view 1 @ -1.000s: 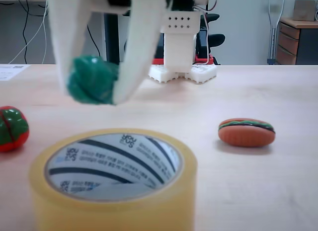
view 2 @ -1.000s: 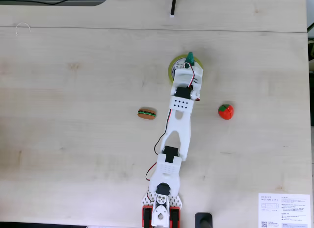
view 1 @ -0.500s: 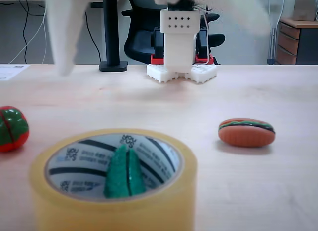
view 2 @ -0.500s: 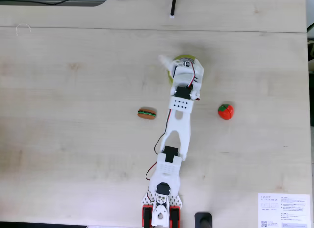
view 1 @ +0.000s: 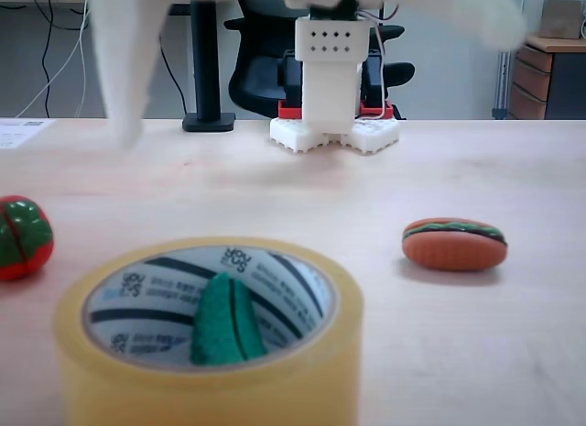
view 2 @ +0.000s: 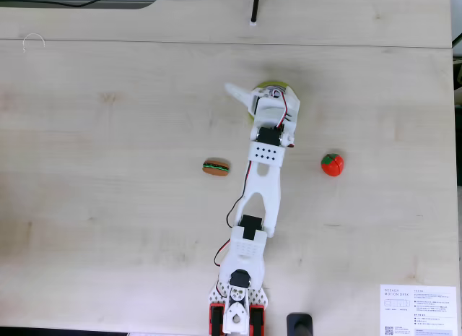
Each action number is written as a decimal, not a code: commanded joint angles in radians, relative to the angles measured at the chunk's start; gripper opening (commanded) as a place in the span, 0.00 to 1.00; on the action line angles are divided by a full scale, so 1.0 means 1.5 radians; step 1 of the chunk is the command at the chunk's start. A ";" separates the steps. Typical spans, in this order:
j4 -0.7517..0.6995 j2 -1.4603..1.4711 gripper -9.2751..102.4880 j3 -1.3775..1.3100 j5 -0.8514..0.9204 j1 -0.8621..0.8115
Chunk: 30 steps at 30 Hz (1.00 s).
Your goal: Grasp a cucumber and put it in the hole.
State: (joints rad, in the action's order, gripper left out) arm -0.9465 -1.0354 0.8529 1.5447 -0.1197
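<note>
The teal-green bumpy cucumber (view 1: 224, 321) stands on end inside the hole (view 1: 275, 289), leaning on the striped white inner wall of the yellowish tape roll (view 1: 302, 389). My gripper (view 1: 316, 82) hangs above the roll, open wide, with nothing between its white fingers (view 1: 124, 69). In the fixed view from above, the gripper (view 2: 256, 92) covers most of the tape roll (view 2: 273, 83). One finger (view 2: 237, 92) is swung out to the left there, and the cucumber is hidden under the wrist.
A red-and-green round toy (view 1: 20, 235) (view 2: 332, 164) lies on one side of the roll and a toy burger (view 1: 454, 243) (view 2: 216, 167) on the other. The arm's base (view 2: 234, 307) sits at the table's near edge, beside a printed sheet (view 2: 419, 311).
A few seconds ago the gripper was shut on the cucumber above the roll. It has since opened and the cucumber has dropped into the hole. The moving finger has swung wider.
</note>
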 commanded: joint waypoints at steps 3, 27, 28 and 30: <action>-0.078 -0.073 0.40 -0.060 -0.001 -0.016; -0.215 -0.603 0.21 0.506 0.001 -0.054; -0.209 -0.629 0.21 0.543 0.001 -0.054; -0.188 -0.682 0.21 0.625 0.001 -0.054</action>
State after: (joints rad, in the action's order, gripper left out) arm -1.2901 -1.8653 1.6490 1.5447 -0.1979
